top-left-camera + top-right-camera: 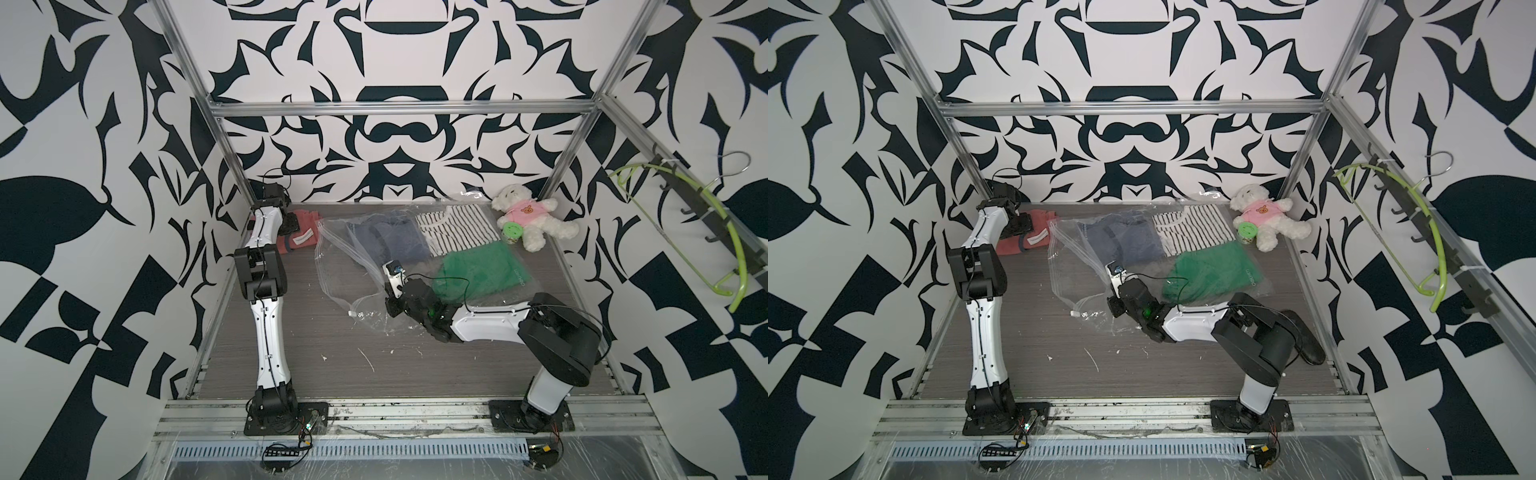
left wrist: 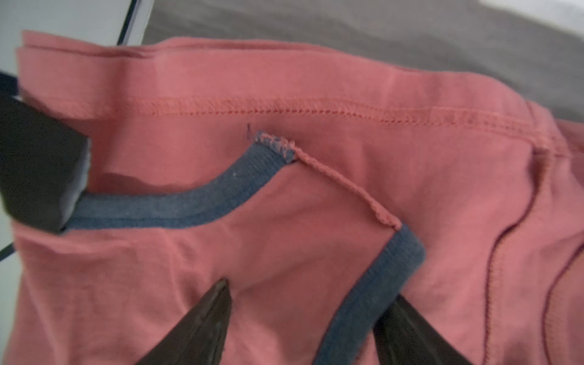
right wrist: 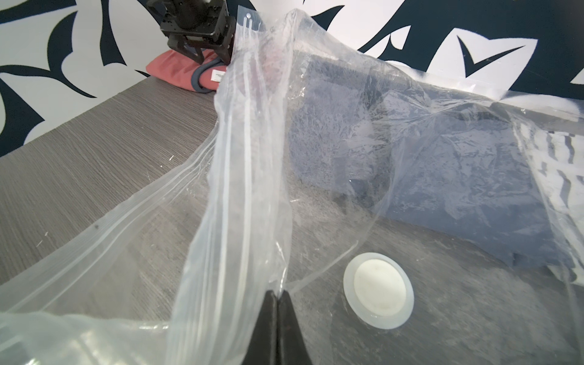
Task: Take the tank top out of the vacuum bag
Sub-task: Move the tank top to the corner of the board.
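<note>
Closest to cam: front rail (image 1: pixel 407 409) with both arm bases bolted on, grey wood-grain surface (image 1: pixel 332 365) behind it
Left arm (image 1: pixel 268 332) stretches to the far-left corner. Left claw (image 2: pixel 311 289) sits down on the tank top (image 2: pixel 316 94), fingers apart, blue-trimmed strap crossing the gap, nothing pinched
Tank top is coral with blue trim, bunched on the surface in that corner, fully outside the vacuum bag (image 1: pixel 349 266) and just beside its far corner
Vacuum bag lies mid-surface, clear and crinkled, mouth facing left, zip strip (image 3: pixel 126 215) parted. White slider clip (image 1: pixel 352 314) is at the near corner, round white valve disc (image 3: pixel 378 290) close to the right claw (image 3: pixel 277 294)
Right claw is closed tight on the upper film by the mouth, holding it up like a tent
Under the film: dark blue garment (image 1: pixel 390 241), striped top (image 1: pixel 457 226), green garment (image 1: pixel 482 270) nearest the right arm
Far-right corner: white teddy bear (image 1: pixel 528 216) in a pink shirt, small green tub (image 1: pixel 512 232) touching it
Right wall: green hanger (image 1: pixel 735 249) on the hook rail
</note>
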Motion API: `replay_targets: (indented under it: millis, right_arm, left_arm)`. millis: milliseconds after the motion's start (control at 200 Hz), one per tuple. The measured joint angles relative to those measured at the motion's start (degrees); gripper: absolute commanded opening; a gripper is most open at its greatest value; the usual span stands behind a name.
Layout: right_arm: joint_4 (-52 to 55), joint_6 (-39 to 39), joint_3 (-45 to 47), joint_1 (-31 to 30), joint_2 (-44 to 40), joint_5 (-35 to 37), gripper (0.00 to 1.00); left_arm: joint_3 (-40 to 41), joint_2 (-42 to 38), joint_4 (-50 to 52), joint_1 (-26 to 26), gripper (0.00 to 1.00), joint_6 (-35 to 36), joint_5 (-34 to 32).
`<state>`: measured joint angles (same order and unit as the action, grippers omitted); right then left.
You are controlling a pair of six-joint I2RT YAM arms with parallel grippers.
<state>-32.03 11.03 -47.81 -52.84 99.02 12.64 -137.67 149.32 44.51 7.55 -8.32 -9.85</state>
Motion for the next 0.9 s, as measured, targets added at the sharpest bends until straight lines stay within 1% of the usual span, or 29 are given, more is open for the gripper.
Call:
replay_targets:
  millis: [110, 235, 330, 495, 795, 900]
  right_arm:
    - [0.0, -0.15, 0.0, 0.0, 0.0, 0.09, 0.0]
    - [0.0, -0.33, 0.0, 0.0, 0.0, 0.09, 0.0]
    - [0.0, -0.46, 0.0, 0.0, 0.0, 0.07, 0.0]
    - [0.0, -0.52, 0.0, 0.0, 0.0, 0.07, 0.0]
    - [0.0, -0.5, 0.0, -0.02, 0.0, -0.04, 0.0]
    - [0.02, -0.48, -0.04, -0.02, 0.0, -0.42, 0.0]
  left_arm:
    - [-3.17, 2.1, -1.46, 0.04, 0.74, -0.24, 1.16]
    - [-5.01, 3.41, -2.84, 0.07, 0.76, -0.22, 2.47]
    - [-5.07, 3.54, -3.93, 0.11, 0.8, -0.07, 3.63]
    - [-5.07, 3.78, -5.7, 0.17, 0.8, 0.24, 5.14]
    - [-5.03, 3.98, -7.65, 0.15, 0.81, 1.09, 5.22]
    - [-4.92, 3.98, -8.39, 0.15, 0.84, 2.08, 5.16]
